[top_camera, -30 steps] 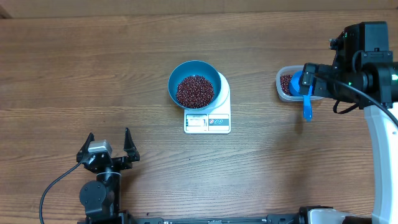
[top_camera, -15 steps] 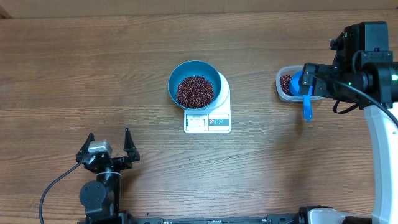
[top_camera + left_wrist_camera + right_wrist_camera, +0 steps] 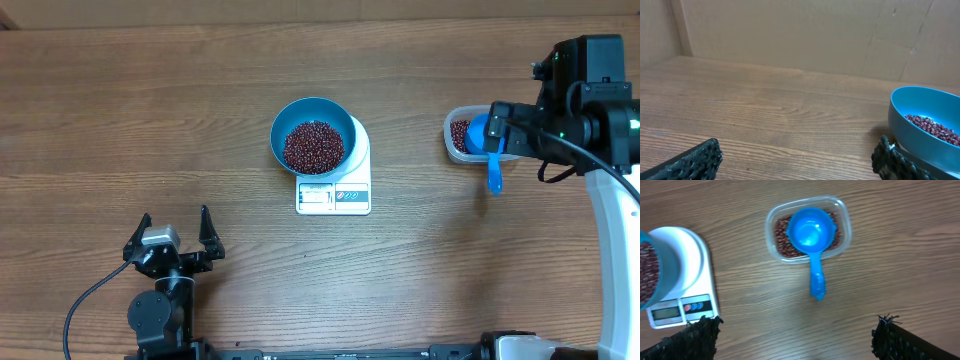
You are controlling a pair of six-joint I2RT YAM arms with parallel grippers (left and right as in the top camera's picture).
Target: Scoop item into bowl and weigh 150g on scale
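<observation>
1. Many beans (image 3: 313,146) lie heaped in the bowl (image 3: 279,125), which sits on the scale (image 3: 334,197) at mid-worktop (image 3: 150,100).
2. Scale display is too small to read, so the weight cannot be told.
3. More beans sit in the clear tub (image 3: 771,220) to the right, well apart from the scale. The empty scoop (image 3: 812,230) rests in it, handle out over the rim.
4. Right fingers (image 3: 695,335) are released, spread wide above the tub, holding nothing.
5. Left fingers (image 3: 206,228) are released too, near the front edge, well apart from the bowl.
6. Judgement: scooping looks largely done. What is left is checking the reading, then adding or removing beans.
</observation>
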